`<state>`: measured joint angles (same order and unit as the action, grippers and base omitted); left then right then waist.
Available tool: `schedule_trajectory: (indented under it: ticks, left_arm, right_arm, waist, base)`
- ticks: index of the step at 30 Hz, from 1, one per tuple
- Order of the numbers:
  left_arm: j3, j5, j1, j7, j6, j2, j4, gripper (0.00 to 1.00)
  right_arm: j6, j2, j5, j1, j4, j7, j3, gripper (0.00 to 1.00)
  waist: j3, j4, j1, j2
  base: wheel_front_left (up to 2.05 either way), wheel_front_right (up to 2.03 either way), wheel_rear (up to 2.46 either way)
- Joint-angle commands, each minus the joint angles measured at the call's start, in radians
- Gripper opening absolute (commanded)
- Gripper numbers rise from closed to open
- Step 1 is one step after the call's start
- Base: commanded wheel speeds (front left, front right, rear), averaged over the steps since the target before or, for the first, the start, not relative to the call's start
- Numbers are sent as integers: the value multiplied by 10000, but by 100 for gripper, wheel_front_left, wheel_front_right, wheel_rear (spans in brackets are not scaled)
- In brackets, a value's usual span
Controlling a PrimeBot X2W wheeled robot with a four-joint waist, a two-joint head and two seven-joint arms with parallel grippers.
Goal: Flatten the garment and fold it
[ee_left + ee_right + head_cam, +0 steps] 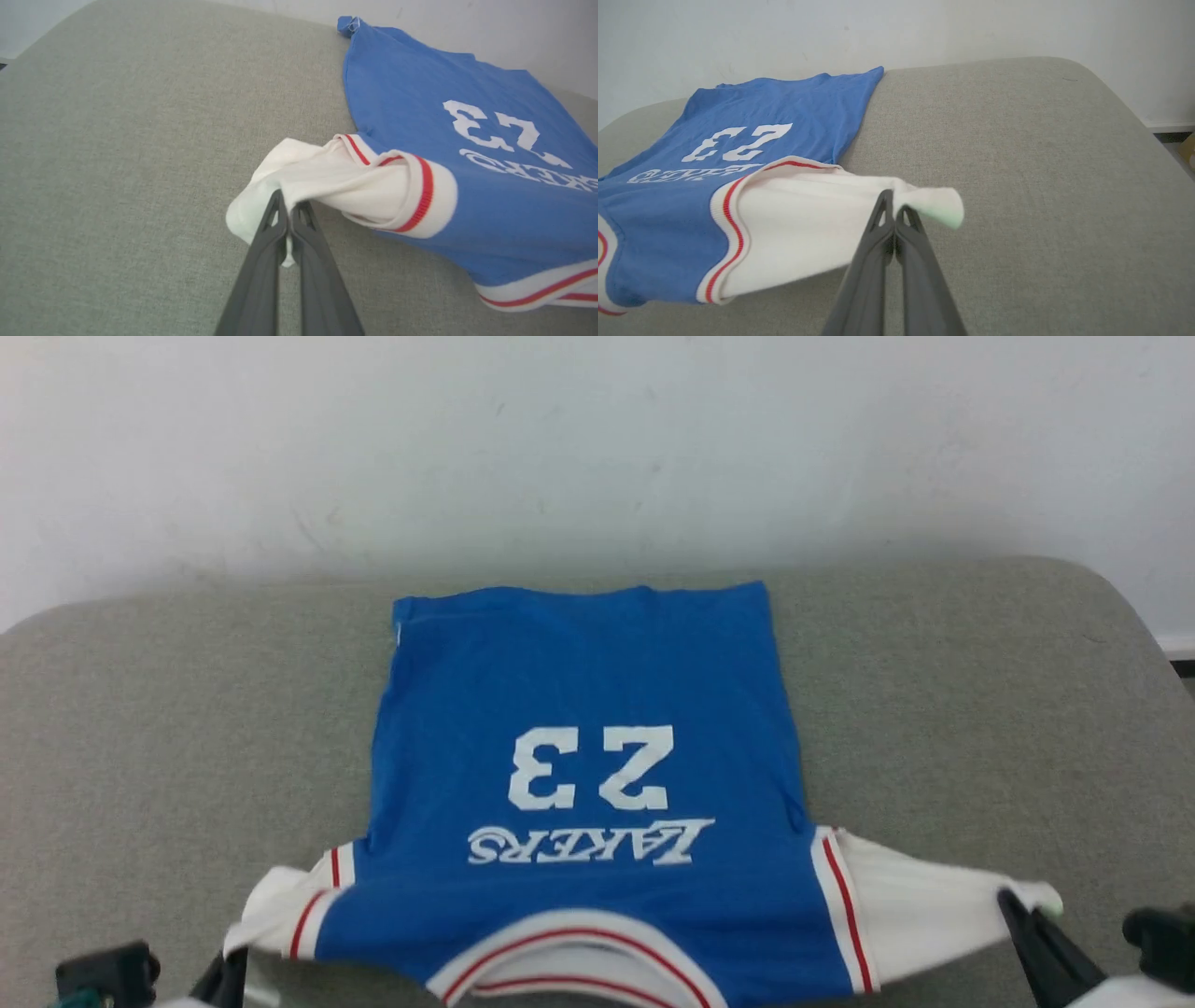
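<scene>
The head view takes in the whole garment, spread on the grey fabric-covered desk with its hem toward the wall and its collar nearest the robot. The wrist views show each pinch up close. The shirt is royal blue with white sleeves, red stripe trim, and a white "23" and "LAKERS" that read upside down. The left end effector is clamped shut on the white sleeve edge on its side. The right end effector grips the opposite sleeve the same way, and both sleeves are drawn out sideways.

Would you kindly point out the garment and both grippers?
garment (579, 672): head view, blue panel above the number.
left gripper (289, 206): left wrist view, between its closed fingertips.
right gripper (895, 209): right wrist view, between its closed fingertips.
</scene>
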<state>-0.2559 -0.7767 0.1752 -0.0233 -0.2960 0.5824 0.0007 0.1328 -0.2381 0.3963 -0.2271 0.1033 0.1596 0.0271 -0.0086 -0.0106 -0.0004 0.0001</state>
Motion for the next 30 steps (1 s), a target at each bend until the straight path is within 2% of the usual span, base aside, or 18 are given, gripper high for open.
schedule_trajectory:
  ticks: [1,3,6,11,12,13,14,19,22,25,30]
  left_arm:
    - [140,-134,617,-297,-403,214,-613,0]
    - [135,-256,1256,-573,-663,284,-1242,0]
    - [41,-423,2001,-854,-995,207,-1570,0]
    - [-129,-484,2608,-841,-1295,-76,-1747,0]
    - [-168,-455,2621,-804,-1312,-119,-1764,0]
    - [-194,-439,2606,-754,-1314,-172,-1784,0]
    - [-198,-423,2558,-670,-1301,-230,-1814,0]
    - [-278,-367,2192,-451,-1163,-421,-1858,0]
    - [-310,-325,1949,-371,-1096,-486,-1901,0]
    - [-267,-251,1702,-210,-1071,-533,-2028,0]
    - [-290,-49,1111,67,-933,-610,-2298,0]
  right_arm:
    - [-21,367,-230,-549,517,335,375,0]
    - [-21,885,-332,-1175,868,770,745,0]
    - [-21,1332,-636,-1828,875,1153,985,0]
    - [-21,1534,-953,-2353,114,1219,952,0]
    - [-21,1553,-958,-2349,47,1159,957,27]
    - [-21,1570,-884,-2315,47,1125,881,95]
    - [-21,1600,-709,-2227,149,1006,874,100]
    - [-21,1684,-43,-1439,690,467,1674,100]
    - [-21,1495,159,-414,313,333,2261,100]
    - [-21,1187,187,1246,-735,319,2254,100]
    - [-21,814,62,4556,-3421,292,1619,100]
  waist:
    - [-31,54,4,-1]
    - [-9,84,4,-1]
    - [8,119,4,-1]
    - [159,241,4,-1]
    - [203,277,4,-1]
    - [238,311,4,-1]
    - [285,357,4,-1]
    - [531,598,4,-1]
    - [788,774,4,-1]
    - [1150,921,4,-1]
    - [1916,1382,4,-1]
  base:
    - [0,0,0]
    - [0,0,0]
    - [0,0,0]
    - [0,0,0]
    - [0,0,0]
    - [0,0,0]
    - [0,0,0]
    - [0,0,0]
    - [0,0,0]
    - [0,0,0]
    - [0,0,0]
